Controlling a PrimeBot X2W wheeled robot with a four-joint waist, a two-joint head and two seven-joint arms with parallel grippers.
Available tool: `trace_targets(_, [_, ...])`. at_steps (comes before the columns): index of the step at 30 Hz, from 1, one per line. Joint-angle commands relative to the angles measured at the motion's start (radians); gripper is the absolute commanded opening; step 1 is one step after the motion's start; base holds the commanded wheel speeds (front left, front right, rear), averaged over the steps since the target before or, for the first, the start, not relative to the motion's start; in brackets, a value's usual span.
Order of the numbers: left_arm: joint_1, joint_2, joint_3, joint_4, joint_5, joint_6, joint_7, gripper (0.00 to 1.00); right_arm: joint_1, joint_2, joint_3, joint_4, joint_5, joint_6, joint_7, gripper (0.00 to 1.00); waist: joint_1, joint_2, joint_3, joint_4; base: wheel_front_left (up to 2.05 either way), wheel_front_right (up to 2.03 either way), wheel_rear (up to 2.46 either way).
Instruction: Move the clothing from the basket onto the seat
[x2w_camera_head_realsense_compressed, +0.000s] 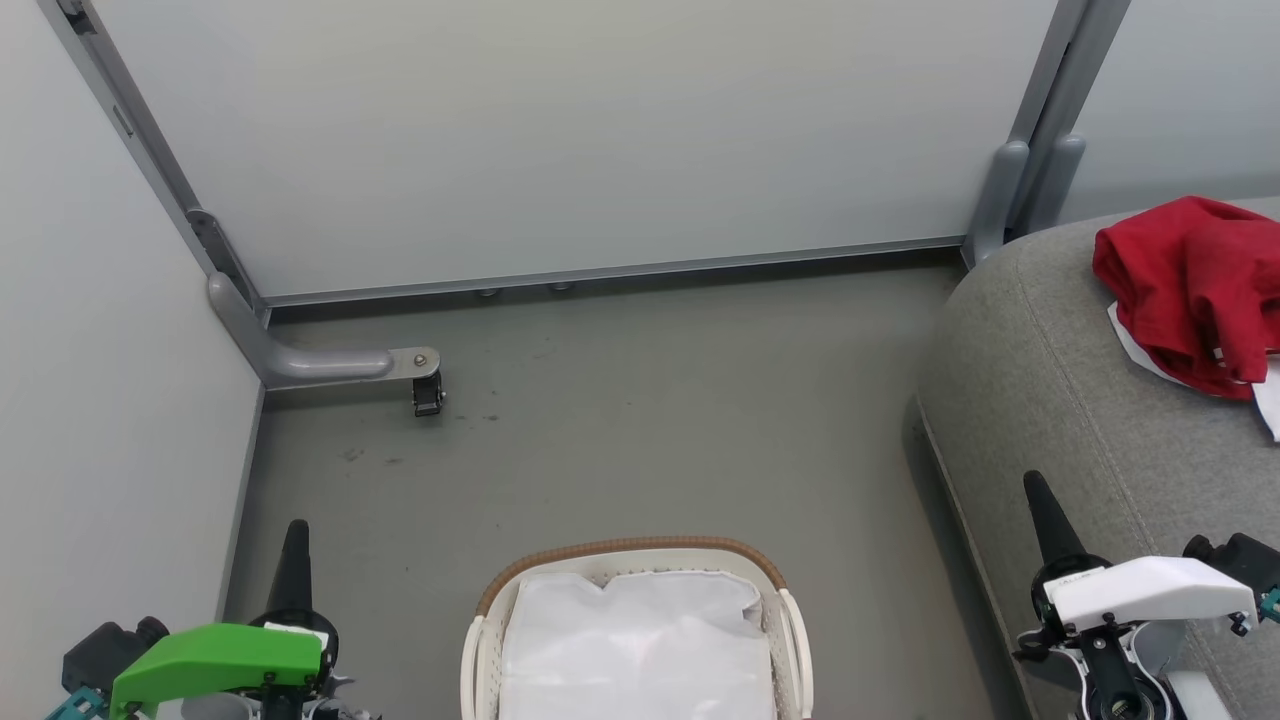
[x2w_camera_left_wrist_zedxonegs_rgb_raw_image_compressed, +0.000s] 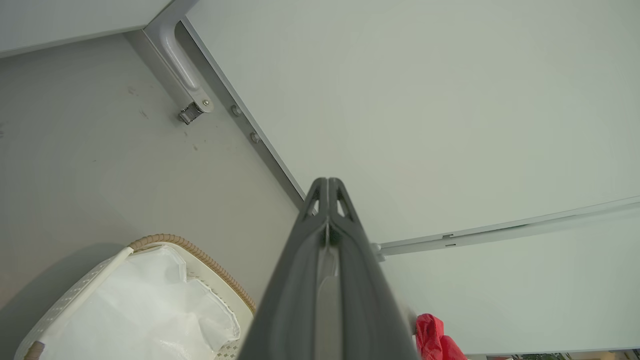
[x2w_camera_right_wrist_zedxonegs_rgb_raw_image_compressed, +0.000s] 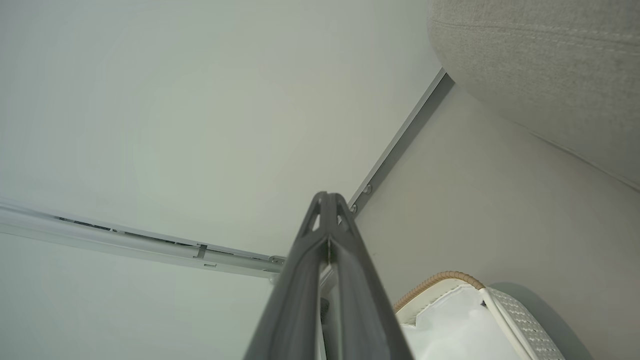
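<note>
- Jaws of both grippers are seen pressed shut with nothing between them; the left gripper (x2w_camera_left_wrist_zedxonegs_rgb_raw_image_compressed: 328, 210) is held low to the left of the basket (x2w_camera_head_realsense_compressed: 620, 548), and the right gripper (x2w_camera_right_wrist_zedxonegs_rgb_raw_image_compressed: 327, 215) low beside the front edge of the seat (x2w_camera_head_realsense_compressed: 1040, 380).
- The clothing (x2w_camera_head_realsense_compressed: 1190, 280), a crumpled bright red heap with white showing at its lower edge, is seen lying on the seat, a big grey cushion at the right.
- The basket is set on the floor (x2w_camera_head_realsense_compressed: 620, 420) between the two grippers. A white liner (x2w_camera_head_realsense_compressed: 640, 640) is seen inside, and no red is visible in the part shown; its near end is cut off.
- The clothing is judged light, soft and limp, so it would sag and drape when lifted. A raised fold at the top of the heap would be best pinched.
- The floor is smooth, dull grey and lightly scuffed. The space is closed in by pale wall panels (x2w_camera_head_realsense_compressed: 560, 130) in metal frames, with a grey metal foot (x2w_camera_head_realsense_compressed: 330, 362) at the left corner.
</note>
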Motion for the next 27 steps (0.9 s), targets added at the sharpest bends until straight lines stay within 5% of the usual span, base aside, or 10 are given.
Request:
trace_targets(1, [-0.027,0.003,0.009,-0.014,-0.025,-0.006,0.005,0.00,-0.007,-0.006,-0.005,-0.014,0.025,0.000,0.006,0.00,0.0000,0.0000,0.000,0.000,0.00,0.00,0.00])
trace_targets(27, [-0.051,0.004,0.043,-0.030,-0.226,-0.017,0.065,0.00,-0.005,-0.008,-0.029,-0.042,0.253,-0.001,0.066,0.00,0.0000,0.0000,0.004,0.001,0.00,0.00,0.00])
